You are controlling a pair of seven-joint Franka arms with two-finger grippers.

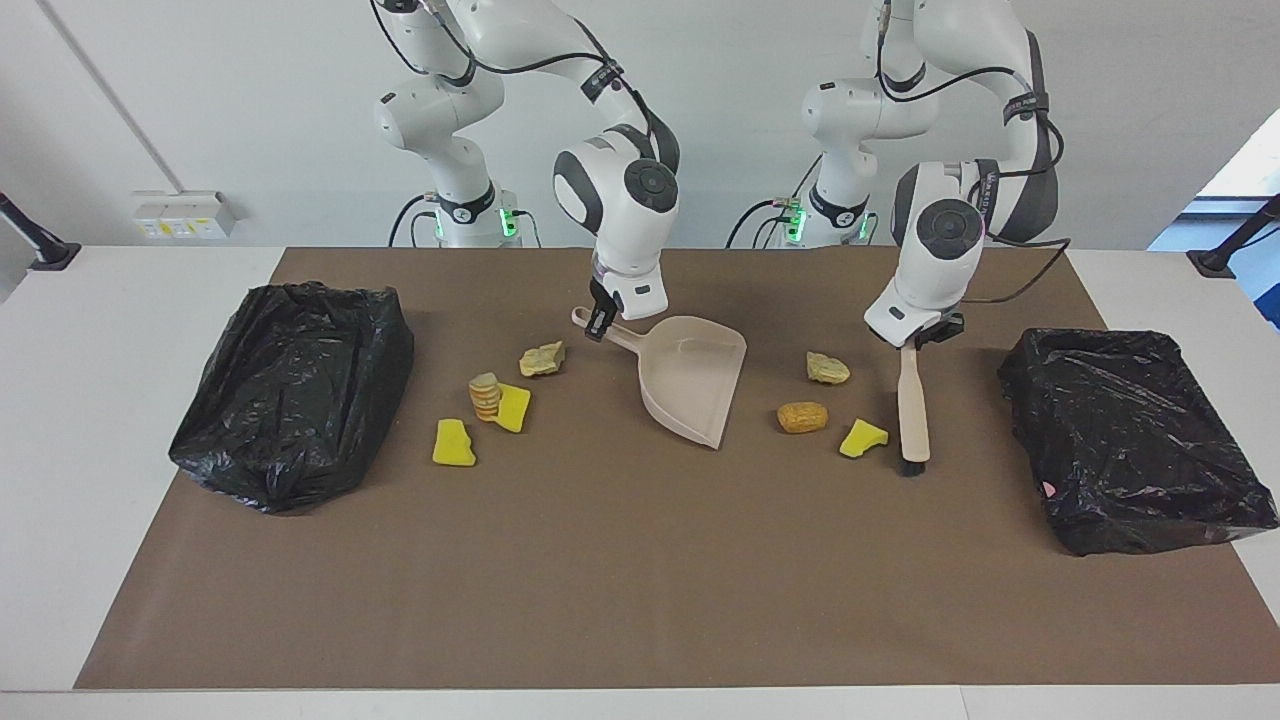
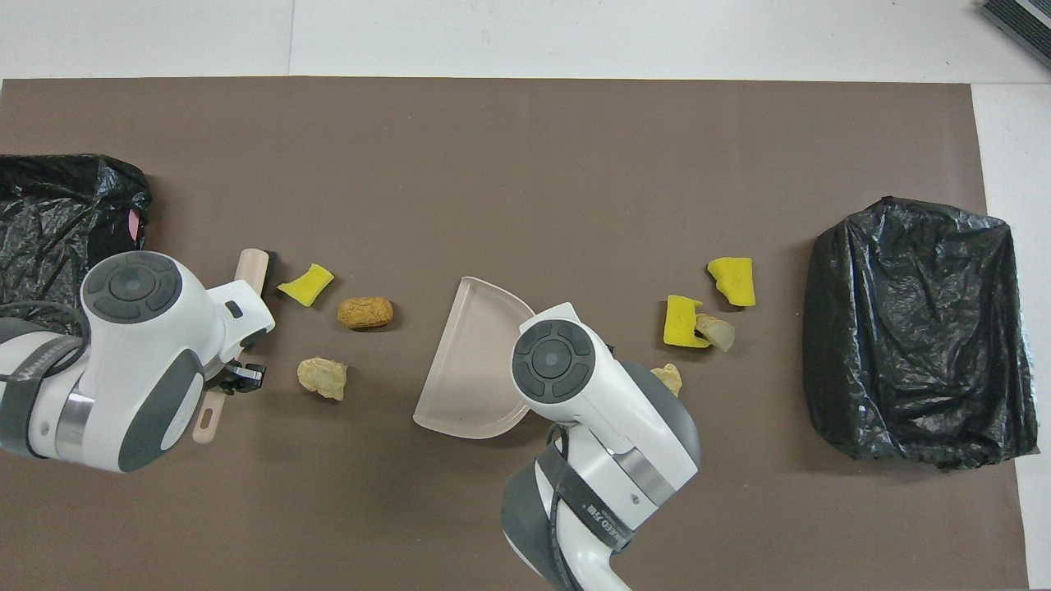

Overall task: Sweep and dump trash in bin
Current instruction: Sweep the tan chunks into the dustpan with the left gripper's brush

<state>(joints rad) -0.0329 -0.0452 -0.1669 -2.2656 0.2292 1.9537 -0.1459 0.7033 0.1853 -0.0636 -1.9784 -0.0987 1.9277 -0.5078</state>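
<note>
The right gripper (image 1: pixel 603 322) is down at the handle of the beige dustpan (image 1: pixel 693 377), its fingers pinching that handle near its looped end, while the pan's mouth lies flat on the brown table (image 1: pixel 620 580) pointing sideways toward the brush. The left gripper (image 1: pixel 925 335) sits at the top of the wooden brush (image 1: pixel 912 402), fingers pressed around the handle, with the dark bristles resting on the table well below them. The trash is split in two groups: just beside the brush, toward the dustpan, lie a tan lump (image 1: pixel 827 368), an orange-brown bread lump (image 1: pixel 802 417) and a yellow sponge chunk (image 1: pixel 862 438); past the right fingers from the dustpan, toward the right arm's end, lie another tan lump (image 1: pixel 542 359), a layered beige scrap (image 1: pixel 485 396) resting on a yellow sponge piece (image 1: pixel 514 408), and a further yellow chunk (image 1: pixel 454 443). A black-bagged bin (image 1: pixel 1135 435) stands at the left arm's end and a second bagged bin (image 1: pixel 290 390) at the right arm's end. The step in hand looks like readying both tools to sweep. To do it well, the pan's lip should stay pressed flat so scraps cannot slip under, and the brush should go outside the three nearby scraps and draw them in short, low strokes toward the mouth, since light sponge is likely to bounce or roll aside.
</note>
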